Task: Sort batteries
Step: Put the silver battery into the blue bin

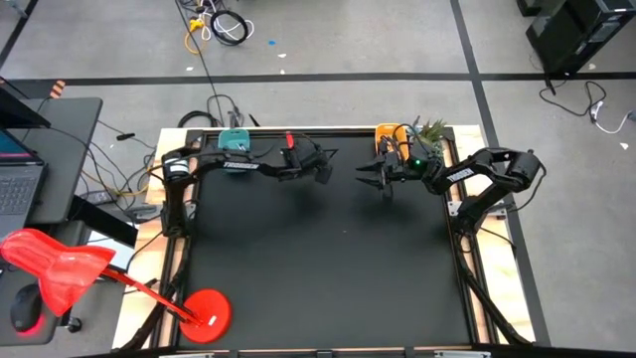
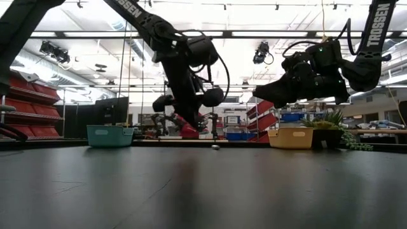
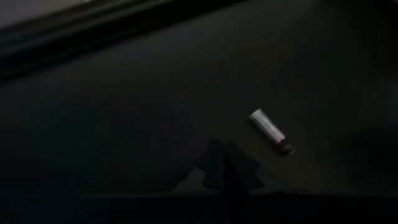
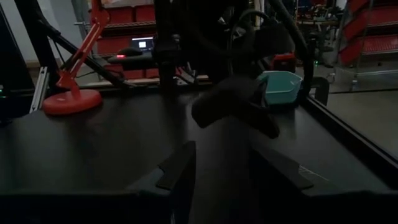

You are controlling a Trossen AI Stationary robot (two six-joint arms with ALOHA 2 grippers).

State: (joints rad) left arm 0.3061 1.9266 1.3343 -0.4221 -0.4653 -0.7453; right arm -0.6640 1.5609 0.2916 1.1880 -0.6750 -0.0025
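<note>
One battery (image 3: 270, 132), silvery-white with a dark reddish end, lies flat on the black table just beyond my left gripper (image 3: 224, 163). It also shows as a small pale speck (image 2: 215, 147) in the low view. My left gripper (image 1: 324, 174) hangs shut above the table's far middle, tilted down, and nothing shows between its fingertips. My right gripper (image 1: 376, 180) is open and level above the table, with nothing between its fingers (image 4: 180, 165). A teal tray (image 1: 236, 140) and a yellow tray (image 1: 390, 132) stand at the far edge.
A red desk lamp (image 1: 204, 310) has its round base on the table's near left corner. A small green plant (image 1: 432, 129) stands beside the yellow tray. The wide black tabletop (image 1: 318, 268) stretches toward the near edge.
</note>
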